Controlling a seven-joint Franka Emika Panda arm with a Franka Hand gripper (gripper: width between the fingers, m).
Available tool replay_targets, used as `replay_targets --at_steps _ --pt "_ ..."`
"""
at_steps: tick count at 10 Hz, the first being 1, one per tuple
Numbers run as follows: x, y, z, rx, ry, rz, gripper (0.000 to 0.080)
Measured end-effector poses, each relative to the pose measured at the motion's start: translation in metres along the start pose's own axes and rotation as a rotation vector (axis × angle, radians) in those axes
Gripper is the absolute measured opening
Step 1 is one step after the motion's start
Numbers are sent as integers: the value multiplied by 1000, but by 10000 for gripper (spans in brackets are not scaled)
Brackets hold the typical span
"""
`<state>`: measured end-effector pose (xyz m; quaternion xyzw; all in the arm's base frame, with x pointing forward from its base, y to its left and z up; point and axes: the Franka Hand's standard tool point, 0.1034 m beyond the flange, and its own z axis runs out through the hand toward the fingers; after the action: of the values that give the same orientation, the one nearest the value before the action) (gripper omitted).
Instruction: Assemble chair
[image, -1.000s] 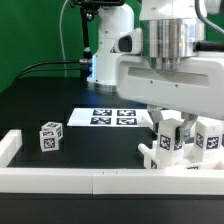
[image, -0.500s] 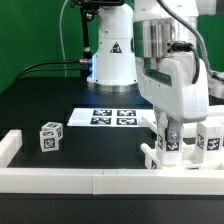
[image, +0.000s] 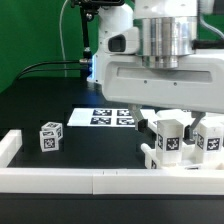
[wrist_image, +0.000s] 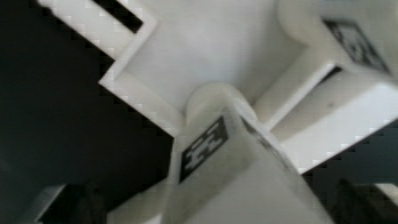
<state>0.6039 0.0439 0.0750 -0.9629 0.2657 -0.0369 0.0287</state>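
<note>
Tagged white pieces of the chair (image: 171, 142) are seen clustered on the black counter (image: 50, 95) at the exterior view's right, just behind the front rail (image: 90, 180). The tool (wrist_image: 210, 208) is held directly over them, spread wide, with nothing pinched.

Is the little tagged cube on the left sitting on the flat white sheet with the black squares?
No, the tagged cube stands on the bare black table, apart from the marker board.
</note>
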Motion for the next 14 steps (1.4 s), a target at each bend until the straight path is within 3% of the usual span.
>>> replay_targets --at_steps 3,5,6,7,8,10,13,14 --pt "-4 -3 0 -27 21 -422 649" --pt "-4 -3 0 -29 20 -414 646" --pt "-4 -3 0 -29 20 -414 475" --pt "-4 -3 1 -27 20 -377 475" --pt "-5 -3 1 -26 20 -277 299" --pt "-4 -4 2 -24 23 -110 284" --pt "-8 -11 3 -17 26 453 284" --pt "-8 -12 3 11 12 703 284"
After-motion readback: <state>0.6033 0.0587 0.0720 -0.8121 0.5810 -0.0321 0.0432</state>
